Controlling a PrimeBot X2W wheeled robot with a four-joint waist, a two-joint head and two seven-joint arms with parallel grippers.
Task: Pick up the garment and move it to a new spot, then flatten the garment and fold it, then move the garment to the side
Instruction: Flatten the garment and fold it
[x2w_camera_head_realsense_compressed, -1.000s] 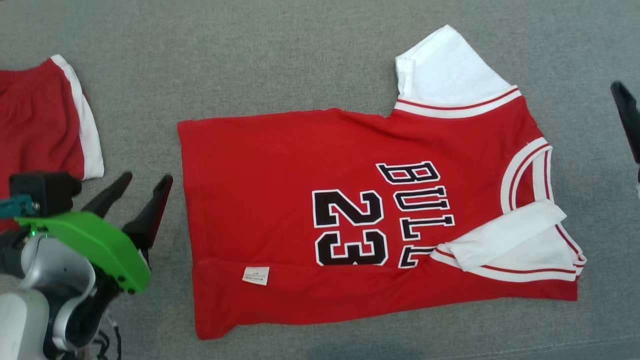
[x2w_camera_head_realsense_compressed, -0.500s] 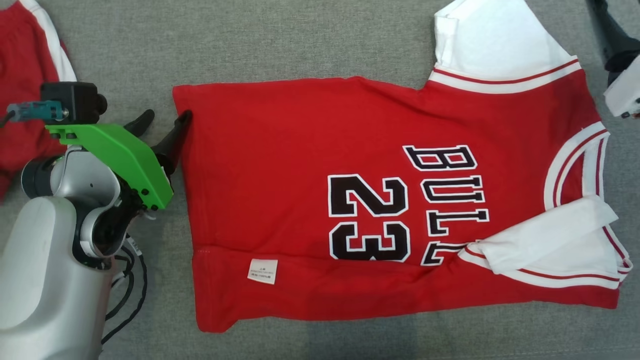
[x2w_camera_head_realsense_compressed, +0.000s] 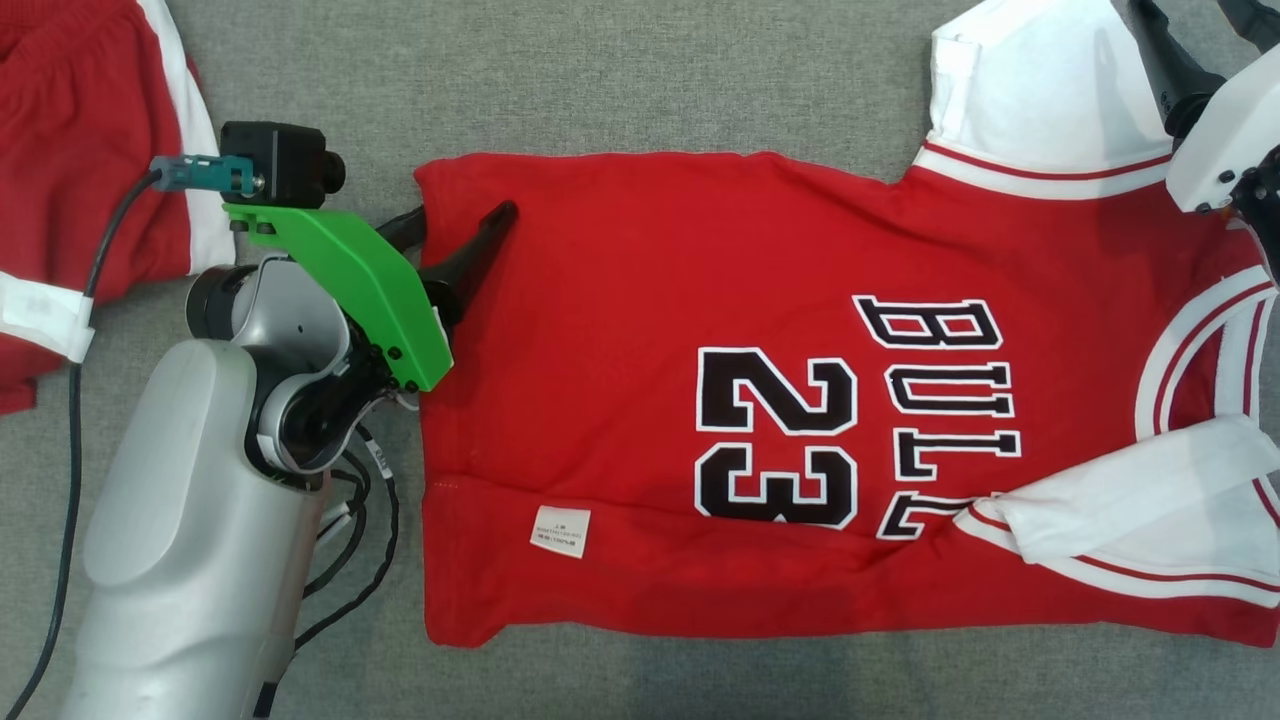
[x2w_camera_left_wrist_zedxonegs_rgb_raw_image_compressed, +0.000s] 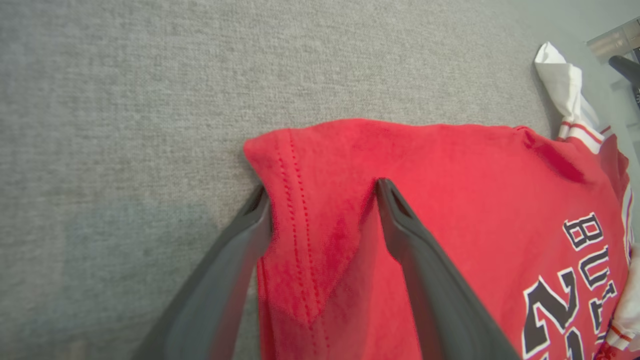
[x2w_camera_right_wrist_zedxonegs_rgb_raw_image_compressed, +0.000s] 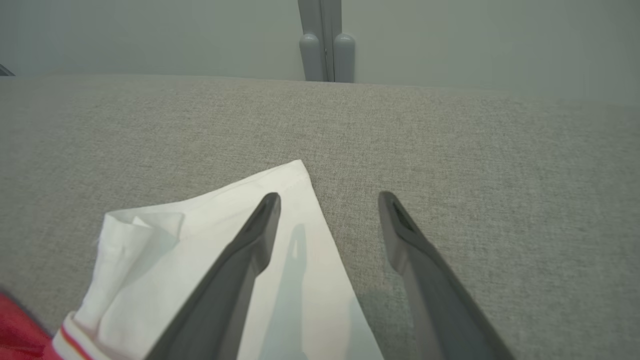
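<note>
1. Your red basketball jersey with white sleeves and black "BULL 23" lettering (x2w_camera_head_realsense_compressed: 620, 330) lies print-up on the grey woven fabric surface (x2w_camera_head_realsense_compressed: 600, 80), with its hem toward your left.
2. Your left gripper (x2w_camera_head_realsense_compressed: 462, 215) is spread wide and straddles the far hem corner. One finger is on the red cloth and the other is just outside the edge.
3. Your right gripper (x2w_camera_right_wrist_zedxonegs_rgb_raw_image_compressed: 330, 197) is also spread and holds nothing. One finger is over the far white sleeve (x2w_camera_right_wrist_zedxonegs_rgb_raw_image_compressed: 150, 250) and the other is over bare surface.
4. The near sleeve is folded onto the chest.
5. Red shorts with a white stripe (x2w_camera_head_realsense_compressed: 70, 150) lie apart at the far left.
</note>
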